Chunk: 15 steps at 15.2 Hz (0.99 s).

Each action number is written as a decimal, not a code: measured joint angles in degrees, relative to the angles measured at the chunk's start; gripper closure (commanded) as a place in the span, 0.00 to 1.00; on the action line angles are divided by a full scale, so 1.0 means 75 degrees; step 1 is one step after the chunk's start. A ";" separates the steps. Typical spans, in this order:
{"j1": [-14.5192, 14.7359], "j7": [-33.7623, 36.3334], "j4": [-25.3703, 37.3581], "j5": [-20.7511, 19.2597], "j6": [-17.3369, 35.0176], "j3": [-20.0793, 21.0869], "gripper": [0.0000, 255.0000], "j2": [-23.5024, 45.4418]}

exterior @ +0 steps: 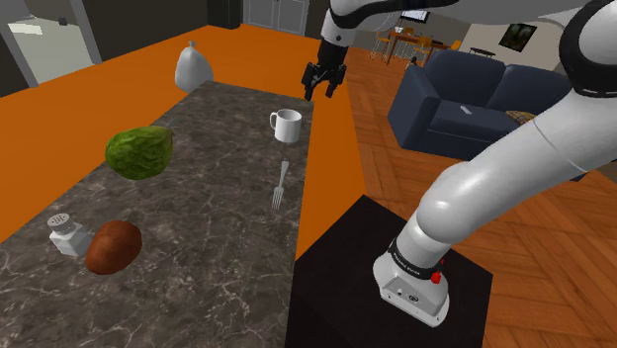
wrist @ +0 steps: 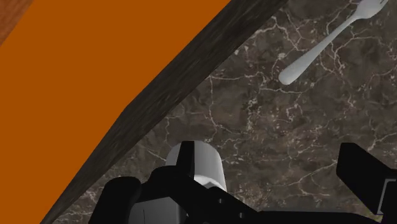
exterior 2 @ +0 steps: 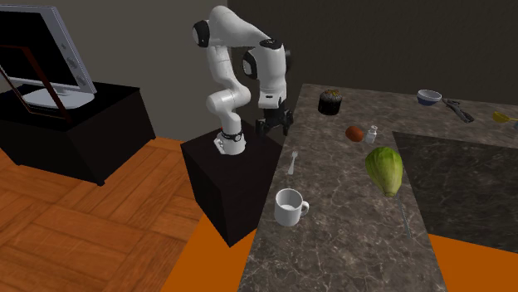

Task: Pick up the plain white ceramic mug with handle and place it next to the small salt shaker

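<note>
Dark marbled counter (exterior: 198, 267) over an orange floor. I judge nothing is done yet: the gripper (exterior: 323, 84) hangs above the counter's edge, fingers spread wide and holding nothing. The white mug (exterior: 286, 125) stands upright near that edge, glossy, with its handle toward the shoulder view's left. It is well apart from the salt shaker (exterior: 65, 233). Grasp, carry and placement are all left to do.

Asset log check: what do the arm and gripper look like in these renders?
The arm has glossy white rounded links with dark joints. Near its base sit a black band and a small red dot. The gripper is all black, with two blocky, flat-sided fingers. The arm is mounted on a plain black box stand.
</note>
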 measured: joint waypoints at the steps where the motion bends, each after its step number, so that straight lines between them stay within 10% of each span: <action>1: -0.0019 -0.0101 0.0086 -0.0001 0.0179 -0.0071 0.00 0.0280; 15: -0.0381 -0.1234 0.2458 0.0441 0.1458 -0.0606 0.00 0.4199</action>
